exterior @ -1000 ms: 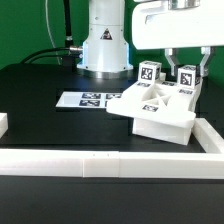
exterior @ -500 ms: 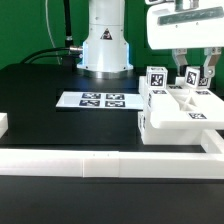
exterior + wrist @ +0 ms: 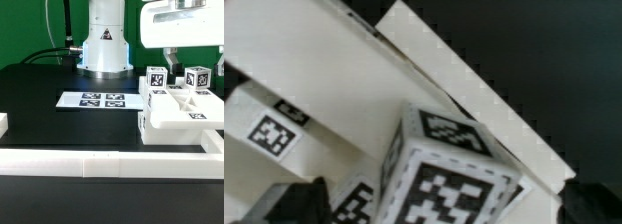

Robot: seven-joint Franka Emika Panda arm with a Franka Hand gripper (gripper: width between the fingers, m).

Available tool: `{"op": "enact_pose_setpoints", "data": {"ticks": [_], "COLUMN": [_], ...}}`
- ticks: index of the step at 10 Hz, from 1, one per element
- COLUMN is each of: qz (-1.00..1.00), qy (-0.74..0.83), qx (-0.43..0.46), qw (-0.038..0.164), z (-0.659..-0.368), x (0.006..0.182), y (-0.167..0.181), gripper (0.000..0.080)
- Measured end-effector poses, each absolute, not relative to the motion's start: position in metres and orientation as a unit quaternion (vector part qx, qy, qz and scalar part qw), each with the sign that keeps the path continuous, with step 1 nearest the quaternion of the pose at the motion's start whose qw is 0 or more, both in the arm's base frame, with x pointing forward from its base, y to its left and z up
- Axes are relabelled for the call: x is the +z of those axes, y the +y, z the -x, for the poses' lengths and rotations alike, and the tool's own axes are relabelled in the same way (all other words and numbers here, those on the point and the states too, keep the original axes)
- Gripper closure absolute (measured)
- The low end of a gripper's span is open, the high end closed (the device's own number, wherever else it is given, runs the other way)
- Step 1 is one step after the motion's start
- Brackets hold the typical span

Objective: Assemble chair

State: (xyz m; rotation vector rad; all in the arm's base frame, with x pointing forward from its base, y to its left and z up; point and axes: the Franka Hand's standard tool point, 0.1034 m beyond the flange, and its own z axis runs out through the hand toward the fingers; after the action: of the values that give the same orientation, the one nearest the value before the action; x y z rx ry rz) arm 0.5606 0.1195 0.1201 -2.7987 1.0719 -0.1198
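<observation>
The white chair assembly (image 3: 178,108) sits on the black table at the exterior view's right. It has an X-braced seat and two tagged blocks standing upright on it, one (image 3: 155,78) and another (image 3: 197,77). My gripper (image 3: 193,62) hangs just above the second block, fingers spread apart on either side of it and holding nothing. In the wrist view the tagged block (image 3: 446,170) fills the space between my dark fingertips (image 3: 287,205), with my gripper (image 3: 438,205) open around it and the white seat (image 3: 313,70) behind.
The marker board (image 3: 98,100) lies flat mid-table in front of the robot base (image 3: 105,45). The long low white border wall (image 3: 100,162) runs along the near edge and turns up beside the chair (image 3: 212,140). A wall stub (image 3: 3,125) stands at the left.
The chair swung from a skewed pose to square against the wall corner. Since then my fingers have spread apart off the tagged block and the gripper has moved slightly sideways.
</observation>
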Motion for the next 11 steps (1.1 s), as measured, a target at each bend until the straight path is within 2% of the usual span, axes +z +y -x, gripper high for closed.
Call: {"op": "enact_pose_setpoints", "data": {"ticks": [4, 7, 9, 11], "qz": [0.974, 0.975, 0.981, 0.983], "qy": [0.210, 0.209, 0.183, 0.168], "qx": [-0.050, -0.045, 0.025, 0.038], "qw": [0.067, 0.067, 0.066, 0.065], "z": [-0.565, -0.566, -0.557, -0.560], "x": [0.125, 0.125, 0.127, 0.128], "y": [0.120, 0.121, 0.116, 0.116], "gripper": [0.0150, 0.0150, 0.0150, 0.0150]}}
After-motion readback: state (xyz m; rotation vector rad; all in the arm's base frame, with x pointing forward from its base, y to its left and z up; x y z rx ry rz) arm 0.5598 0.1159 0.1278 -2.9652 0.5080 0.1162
